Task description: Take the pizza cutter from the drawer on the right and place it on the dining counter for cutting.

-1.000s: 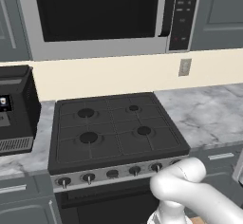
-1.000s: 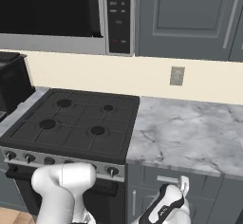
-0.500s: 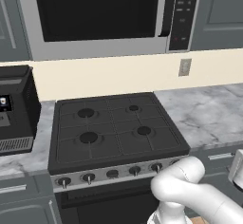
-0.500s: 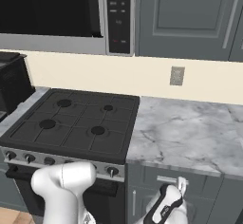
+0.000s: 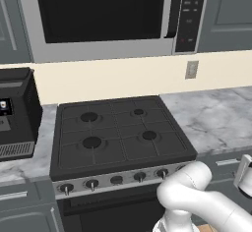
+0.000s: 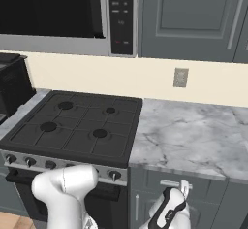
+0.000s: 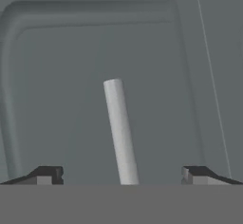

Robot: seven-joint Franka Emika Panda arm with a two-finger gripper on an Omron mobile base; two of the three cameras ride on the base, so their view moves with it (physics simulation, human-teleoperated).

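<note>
Hand view: one silver bar handle (image 7: 121,133) is framed between the gripper's (image 7: 122,174) two wide-open jaws, against one grey drawer (image 7: 57,76) front.

Between the claw's (image 7: 121,174) matt dark tips (image 7: 47,174), the handle (image 7: 120,133) looks like smooth, satin silver metal. Behind it, the drawer (image 7: 71,99) front is flat matt grey. Above the claw, the worktop (image 6: 193,138) is veined marble.

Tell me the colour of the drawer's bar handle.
Silver-grey bar handle on the grey drawer, clearest in the hand view.
</note>
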